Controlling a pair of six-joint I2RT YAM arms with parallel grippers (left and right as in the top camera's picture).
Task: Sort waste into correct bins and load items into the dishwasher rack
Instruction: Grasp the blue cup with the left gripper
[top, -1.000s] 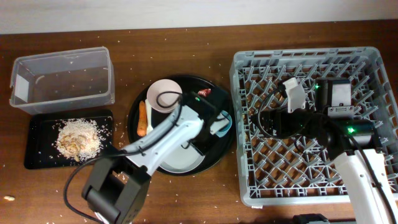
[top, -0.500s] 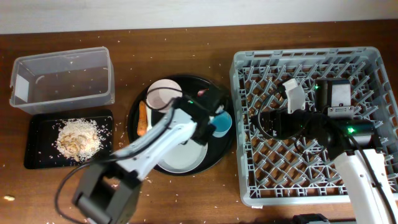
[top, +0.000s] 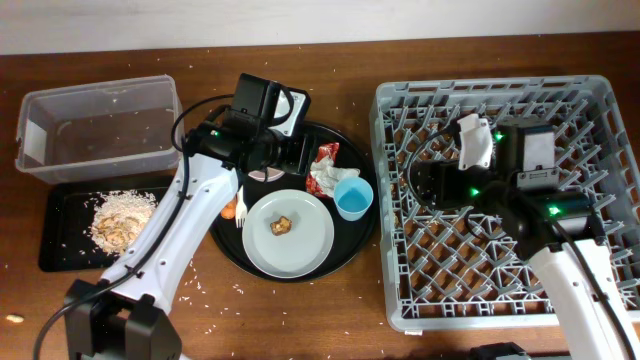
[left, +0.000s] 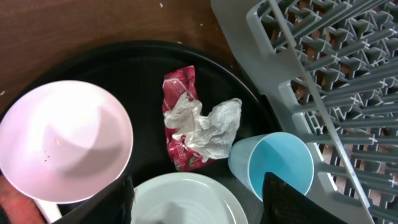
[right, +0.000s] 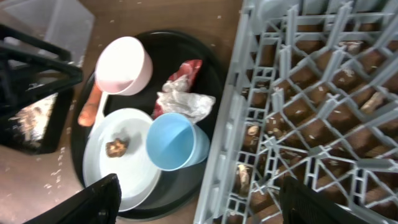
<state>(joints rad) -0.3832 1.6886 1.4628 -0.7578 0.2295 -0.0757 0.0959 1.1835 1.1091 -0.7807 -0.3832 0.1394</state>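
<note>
The crumpled red-and-white wrapper (left: 194, 127) with its white tissue lies on the round black tray (top: 228, 262), between the small white bowl (left: 65, 140) and the light blue cup (left: 273, 167), and it sits in the middle of the left wrist view. Just below it is the pale grey plate (top: 305, 245), carrying 1 small brown chunk (top: 284, 225).

1 second ago the left arm lay across this tray and hid part of the plate and most of the wrapper. It has since swung up and back to the tray's upper-left part, over the bowl, so the wrapper, cup and plate are now plainly seen overhead. None of them seems to have moved.

The left gripper (left: 198, 193) holds nothing. Its 2 fingers (left: 124, 202) stand wide apart at the bottom of the wrist view, with the plate's rim beneath them. I judge this a re-aim, most likely at the wrapper.

The orange carrot (right: 93, 107) and the white fork (top: 240, 205) lie at the tray's left side beside the bowl. Further left, grain crumbs (top: 125, 220) are heaped on the shallow black tray (top: 60, 245), and the clear tub (top: 100, 130) holds only stray crumbs.

The right gripper (right: 199, 186) has hardly shifted. It hangs over the dishwasher rack (top: 510, 290), fingers spread and empty. No dish is in the rack yet, so most of the task is still to do.
</note>
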